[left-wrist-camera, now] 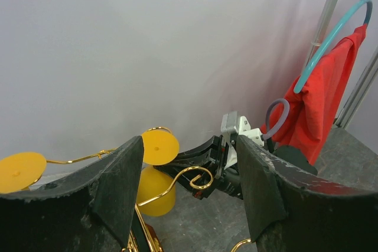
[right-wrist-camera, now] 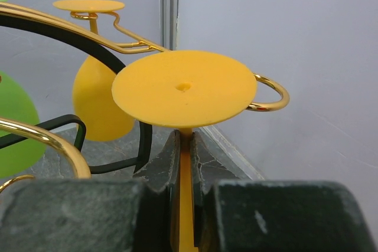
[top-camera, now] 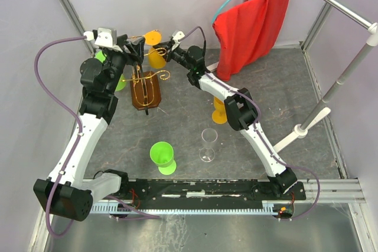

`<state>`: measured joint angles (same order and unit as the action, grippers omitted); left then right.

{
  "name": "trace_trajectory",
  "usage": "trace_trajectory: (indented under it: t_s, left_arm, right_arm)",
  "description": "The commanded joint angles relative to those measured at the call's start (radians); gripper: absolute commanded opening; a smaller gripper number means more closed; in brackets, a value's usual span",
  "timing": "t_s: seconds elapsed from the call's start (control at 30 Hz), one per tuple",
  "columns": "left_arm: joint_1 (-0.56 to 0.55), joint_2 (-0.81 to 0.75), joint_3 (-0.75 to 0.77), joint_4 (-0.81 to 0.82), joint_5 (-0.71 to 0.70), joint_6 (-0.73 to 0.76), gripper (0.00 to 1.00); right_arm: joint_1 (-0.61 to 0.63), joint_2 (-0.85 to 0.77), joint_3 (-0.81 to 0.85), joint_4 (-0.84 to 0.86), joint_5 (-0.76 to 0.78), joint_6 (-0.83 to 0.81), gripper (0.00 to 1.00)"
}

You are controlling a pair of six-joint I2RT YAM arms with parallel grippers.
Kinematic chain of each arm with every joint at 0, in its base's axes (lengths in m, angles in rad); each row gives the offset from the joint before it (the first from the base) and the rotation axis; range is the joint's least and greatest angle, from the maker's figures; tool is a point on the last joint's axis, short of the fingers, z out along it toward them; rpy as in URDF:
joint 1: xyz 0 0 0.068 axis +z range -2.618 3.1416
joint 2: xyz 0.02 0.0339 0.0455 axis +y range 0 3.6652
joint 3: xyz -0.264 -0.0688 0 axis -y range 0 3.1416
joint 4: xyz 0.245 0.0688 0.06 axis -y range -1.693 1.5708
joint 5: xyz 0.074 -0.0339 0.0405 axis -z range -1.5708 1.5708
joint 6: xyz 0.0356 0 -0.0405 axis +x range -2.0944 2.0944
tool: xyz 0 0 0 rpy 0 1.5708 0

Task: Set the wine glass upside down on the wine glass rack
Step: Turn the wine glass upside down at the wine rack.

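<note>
Yellow wine glass (foot up) pinched by right pincer, left pincer agape — near rack

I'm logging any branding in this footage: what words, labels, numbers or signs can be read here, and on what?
None: no word, label, brand, number or sign is readable in any view. The red cloth, the orange plastic wine glass, the copper-coloured wire rack on its brown wooden base, the green plastic glass, the clear stemmed glass and the white arm casings all look plain.
</note>
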<state>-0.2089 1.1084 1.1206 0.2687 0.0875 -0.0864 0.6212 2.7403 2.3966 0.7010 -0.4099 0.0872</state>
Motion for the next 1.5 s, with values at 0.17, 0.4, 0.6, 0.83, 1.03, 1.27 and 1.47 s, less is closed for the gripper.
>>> trace_trajectory:
  t_s: [0.17, 0.4, 0.6, 0.83, 1.03, 1.27, 1.47]
  left_arm:
    - [0.008, -0.001, -0.001, 0.056, 0.001, -0.037, 0.70]
    - [0.009, -0.005, -0.004, 0.056, 0.000, -0.039, 0.70]
    - [0.009, -0.008, -0.005, 0.055, 0.001, -0.039, 0.70]
    - [0.009, -0.006, -0.008, 0.055, 0.005, -0.044, 0.70]
    - [0.009, -0.001, -0.008, 0.059, 0.005, -0.050, 0.70]
    - [0.010, 0.008, -0.008, 0.065, 0.005, -0.053, 0.70]
    - [0.010, 0.018, -0.002, 0.069, 0.005, -0.055, 0.70]
  right_arm:
    - [0.012, -0.127, -0.043, 0.077, -0.068, 0.003, 0.01]
    - [0.020, -0.154, -0.071, 0.073, -0.102, -0.016, 0.01]
    - [0.031, -0.218, -0.169, 0.100, -0.118, -0.032, 0.01]
    - [0.042, -0.293, -0.305, 0.140, -0.130, -0.043, 0.01]
    - [0.038, -0.292, -0.319, 0.141, -0.075, -0.057, 0.01]
    - [0.026, -0.222, -0.180, 0.081, -0.015, -0.059, 0.01]
    - [0.008, -0.193, -0.147, 0.080, 0.010, -0.020, 0.01]
